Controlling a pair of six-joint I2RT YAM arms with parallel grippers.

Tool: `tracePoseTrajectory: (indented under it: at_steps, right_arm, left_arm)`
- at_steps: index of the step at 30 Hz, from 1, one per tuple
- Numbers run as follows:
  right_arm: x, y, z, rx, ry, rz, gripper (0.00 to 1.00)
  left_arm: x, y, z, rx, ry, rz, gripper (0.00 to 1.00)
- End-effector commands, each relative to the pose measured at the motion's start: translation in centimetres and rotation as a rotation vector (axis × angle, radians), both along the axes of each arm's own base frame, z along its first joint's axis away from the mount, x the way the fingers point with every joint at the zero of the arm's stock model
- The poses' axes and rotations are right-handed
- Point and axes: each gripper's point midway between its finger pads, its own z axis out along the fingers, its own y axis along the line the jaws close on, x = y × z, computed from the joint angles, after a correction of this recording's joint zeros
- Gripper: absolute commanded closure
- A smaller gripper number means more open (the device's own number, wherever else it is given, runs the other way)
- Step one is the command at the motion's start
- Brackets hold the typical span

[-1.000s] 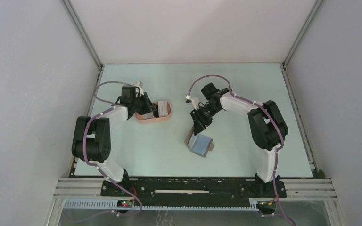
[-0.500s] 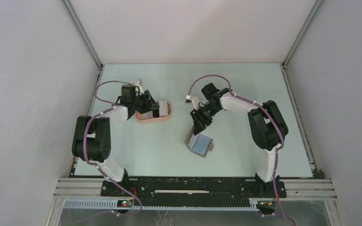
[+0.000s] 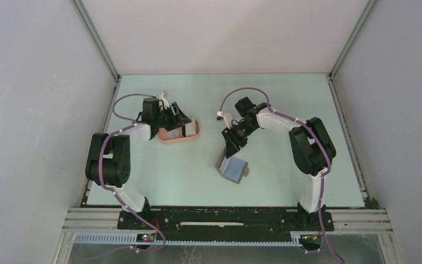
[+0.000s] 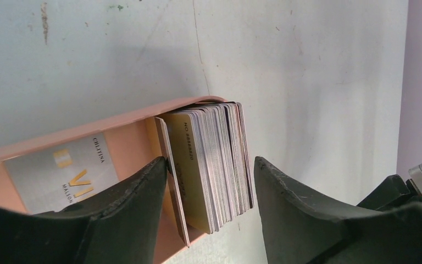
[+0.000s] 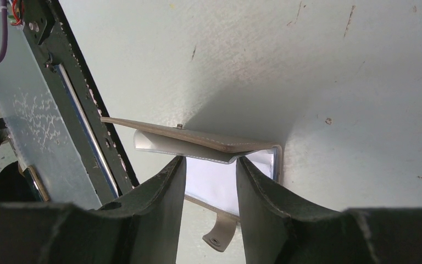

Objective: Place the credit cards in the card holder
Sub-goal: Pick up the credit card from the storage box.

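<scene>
Upper left in the overhead view, the left gripper (image 4: pixel 209 165) is opening wide around the credit cards (image 4: pixel 217 148) standing inside the pink tray (image 4: pixel 88 129). At centre, the right gripper (image 5: pixel 209 162) is straddling the card holder flap; whether it is gripping is unclear.

One pink tray, one card holder (image 4: pixel 88 129), one flat card (image 4: pixel 60 170), uncounted stacked cards (image 4: pixel 217 159)

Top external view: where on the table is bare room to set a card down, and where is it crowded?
Free: the far strip of the table beyond both grippers, and the near stretch in front of the pink tray, left of the card holder. Crowded: left gripper over the tray, right gripper at the card holder.
</scene>
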Motion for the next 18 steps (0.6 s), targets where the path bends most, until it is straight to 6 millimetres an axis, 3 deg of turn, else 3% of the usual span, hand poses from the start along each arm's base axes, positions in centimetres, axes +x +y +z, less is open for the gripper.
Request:
tracePoseTrajectory:
  at_steps: [1, 9, 18]
  right_arm:
    - [0.9, 0.6, 1.7, 0.043, -0.035, 0.009, 0.53]
    - [1.0, 0.5, 1.7, 0.044, -0.034, 0.005, 0.53]
    - [0.9, 0.5, 1.8, 0.045, -0.035, 0.005, 0.53]
  left_arm:
    - [1.1, -1.7, 1.3, -0.033, -0.043, -0.033, 0.35]
    - [1.1, -1.9, 0.8, 0.047, -0.007, 0.01, 0.35]
    - [0.2, -2.1, 2.0, 0.119, 0.01, 0.036, 0.36]
